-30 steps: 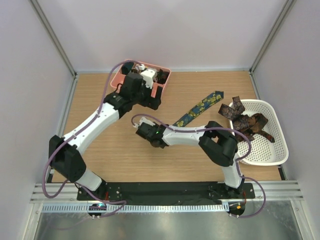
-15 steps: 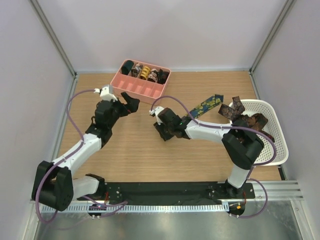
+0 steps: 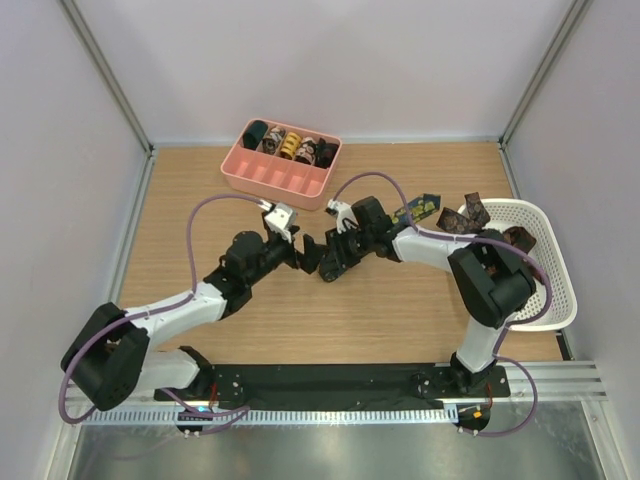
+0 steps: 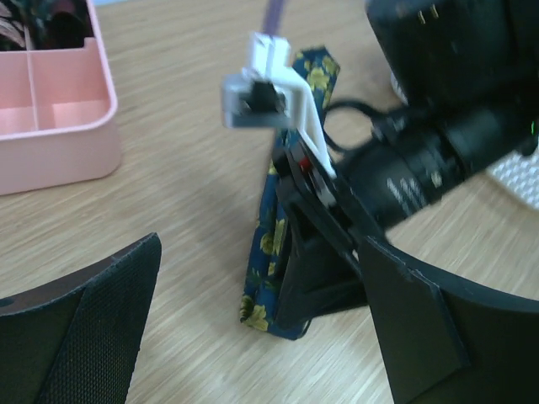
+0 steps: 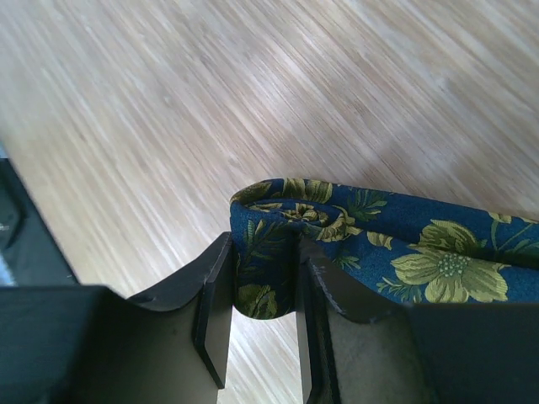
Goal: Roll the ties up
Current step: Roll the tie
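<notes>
The right tool (image 5: 265, 282) is clamped on the folded end of one navy floral tie (image 5: 379, 244) mid-tabletop (image 3: 180, 205). The left tool (image 3: 303, 252), jaws apart, faces it just beside. Rolling seems barely started: next, wind that end over itself. One far pink tray (image 3: 262, 183) holds about five coils (image 3: 290, 146); one basket (image 3: 560, 300) at right holds several loose ties (image 3: 495, 245).

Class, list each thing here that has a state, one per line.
navy floral tie: folded end pinched, rest unrolled.
right gripper: shut on the tie.
left gripper: open, empty.
pink tray: coiled ties in back row.
white basket: holds loose ties.
</notes>
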Controlling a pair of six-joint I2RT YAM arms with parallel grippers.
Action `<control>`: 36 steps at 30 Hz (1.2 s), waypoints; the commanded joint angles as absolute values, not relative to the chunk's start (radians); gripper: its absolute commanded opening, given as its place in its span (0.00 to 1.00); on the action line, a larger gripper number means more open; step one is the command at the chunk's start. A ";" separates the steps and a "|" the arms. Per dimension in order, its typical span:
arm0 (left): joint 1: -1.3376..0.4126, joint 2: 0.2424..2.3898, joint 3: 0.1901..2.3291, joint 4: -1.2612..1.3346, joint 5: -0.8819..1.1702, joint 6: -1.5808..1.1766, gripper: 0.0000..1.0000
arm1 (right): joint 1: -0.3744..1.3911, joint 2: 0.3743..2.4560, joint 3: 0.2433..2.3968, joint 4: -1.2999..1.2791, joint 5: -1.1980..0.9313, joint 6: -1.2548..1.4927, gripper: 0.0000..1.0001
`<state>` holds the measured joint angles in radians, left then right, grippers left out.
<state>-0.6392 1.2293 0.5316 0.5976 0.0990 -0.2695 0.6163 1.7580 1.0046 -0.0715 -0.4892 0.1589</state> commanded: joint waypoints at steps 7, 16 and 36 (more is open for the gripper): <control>-0.670 1.318 0.635 0.393 0.117 0.029 1.00 | 0.506 1.867 0.948 0.130 -0.825 0.308 0.17; -0.707 1.514 0.735 0.250 0.242 0.103 1.00 | 0.433 1.879 0.859 0.299 -0.865 0.396 0.17; -0.753 1.779 0.992 0.006 0.175 0.176 0.95 | 0.385 1.905 0.831 0.385 -0.847 0.457 0.13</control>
